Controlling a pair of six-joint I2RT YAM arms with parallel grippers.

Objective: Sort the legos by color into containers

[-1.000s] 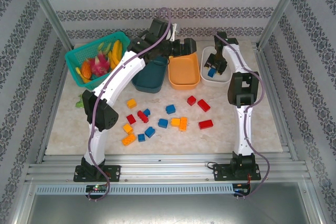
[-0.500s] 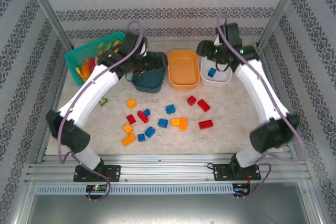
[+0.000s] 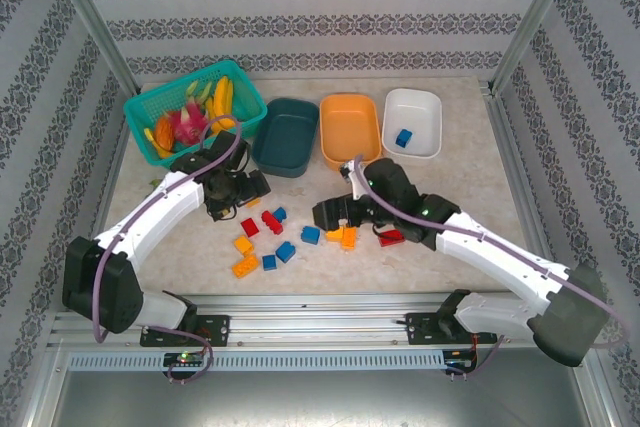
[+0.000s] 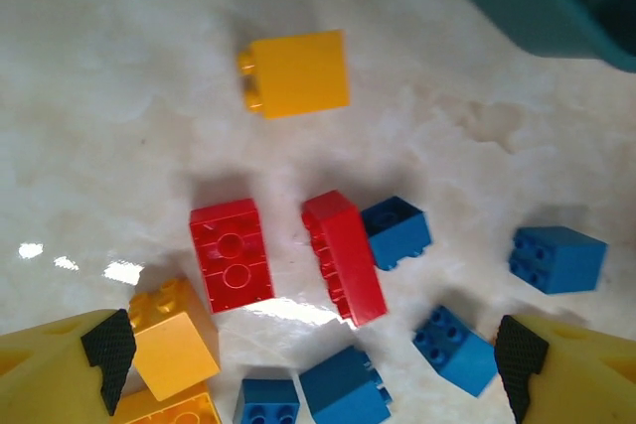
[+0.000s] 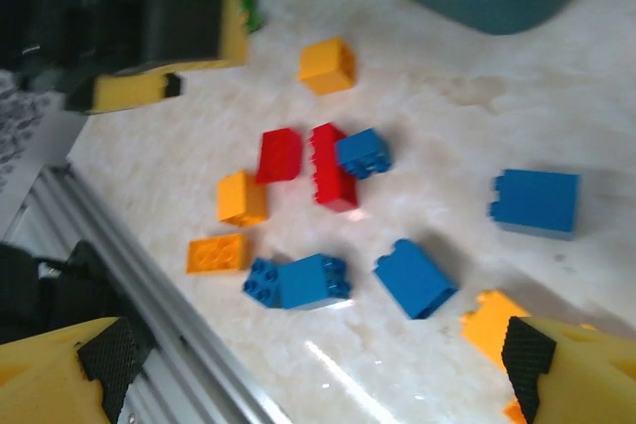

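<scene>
Toward the arm bases from the orange tub (image 3: 350, 130), loose bricks (image 3: 286, 251) are lying scattered on the pale surface (image 3: 470, 177), with red, blue and orange-yellow all mixed. The orange tub is sitting mid-row, with the teal tub (image 3: 285, 135) just left of it and the white tub (image 3: 412, 122) just right of it. One blue brick (image 3: 403, 137) is lying inside the white tub. Further left of the orange tub, past the teal one, a mesh basket (image 3: 180, 82) is holding toy fruit (image 3: 190, 119).

The left end effector (image 3: 245, 190) is hovering over bricks on the near-left side of the orange tub, jaws spread wide and gripping nothing. Its wrist camera is looking down on two red bricks (image 4: 231, 253) lying side by side. A small blue one (image 4: 396, 232) is touching the right-hand red one, and a yellow brick (image 4: 296, 71) is lying apart, toward the teal tub's corner.

The right end effector (image 3: 330, 215) is hanging high on the near side of the orange tub, released, jaws wide, nothing between them. Its wrist camera is showing a big blue block (image 5: 535, 202) and an orange-yellow piece (image 5: 328, 65) near the teal tub. A lone red brick (image 3: 392, 238) is peeking out beside the right arm, nearer the bases than the orange tub.
</scene>
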